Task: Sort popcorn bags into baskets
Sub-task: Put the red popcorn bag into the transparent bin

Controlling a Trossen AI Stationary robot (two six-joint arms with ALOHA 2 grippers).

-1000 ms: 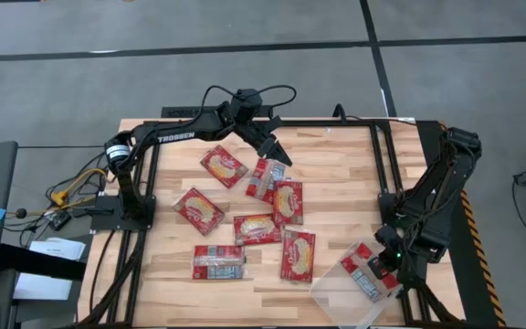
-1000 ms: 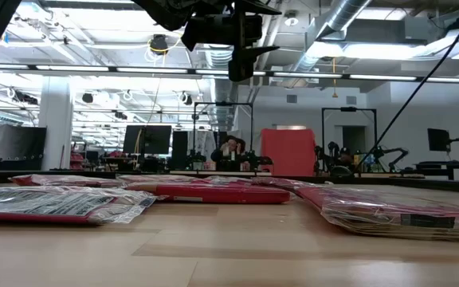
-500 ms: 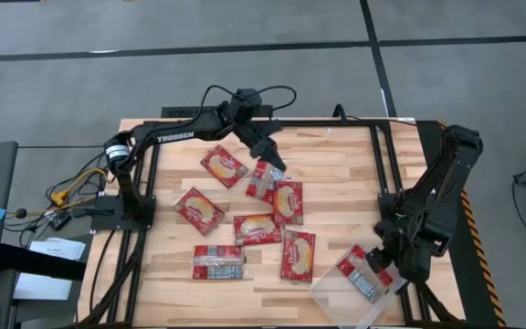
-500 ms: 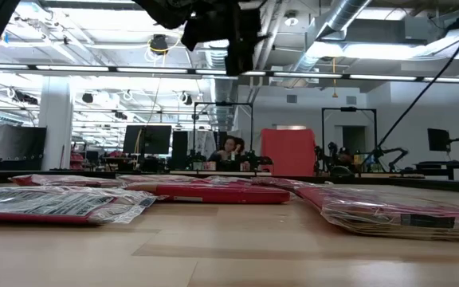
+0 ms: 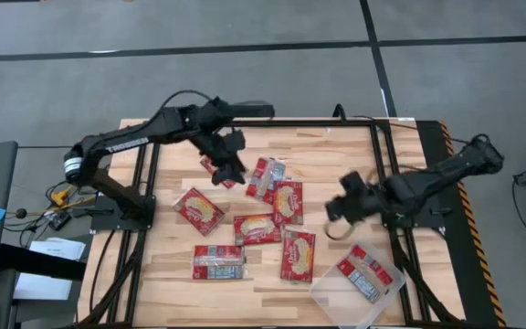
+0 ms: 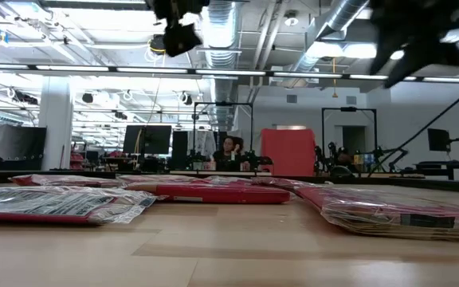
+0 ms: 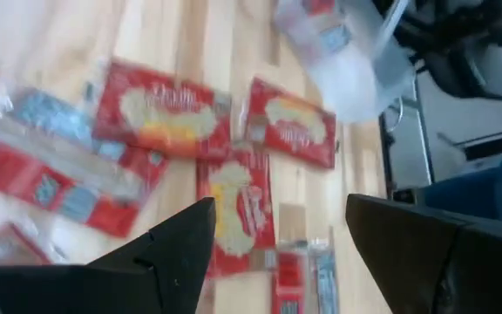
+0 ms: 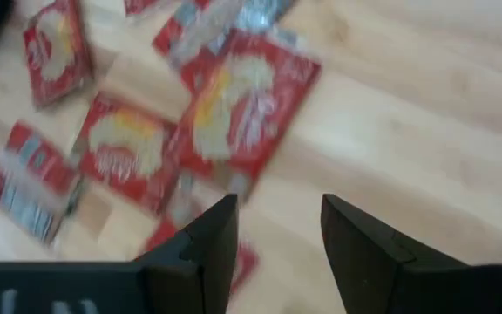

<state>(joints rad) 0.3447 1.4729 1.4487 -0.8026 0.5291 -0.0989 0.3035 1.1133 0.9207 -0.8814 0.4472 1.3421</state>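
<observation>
packets were scattered loose on the counter (image 5: pixel 336 155) in a cluster at the middle, so you had room to come down on the outer ones without touching a neighbour, but several in the middle touched or overlapped. one popcorn bag (image 5: pixel 367 273) already lay inside the clear basket (image 5: pixel 334 292) at the counter's near right corner; judging from that, the sort was barely started, with seven or so bags left out.

your left gripper (image 5: pixel 227 166) sat over the far-left packet (image 5: pixel 217 164), arm stretched from its base across the far edge and bent down at the wrist. left wrist view showed its fingers (image 7: pixel 177 249) spread wide with nothing between them, looking down the counter past the bags toward the basket (image 7: pixel 356 61). my read: you were lining up a pick on that packet.

your right gripper (image 5: pixel 341 208) hung above bare wood just right of the cluster, arm reaching in low from the right side, forearm near level. its fingers (image 8: pixel 207 240) were also apart and empty, with the nearest bag (image 8: pixel 242 109) straight ahead of them. i'd guess that bag, the upright one (image 5: pixel 288 201) in the middle, was your next target, since it's the shortest carry back to the basket.

low view only showed flat packets (image 6: pixel 62 203) at counter level, a person seated far behind, and both arms up high out of contact.
</observation>
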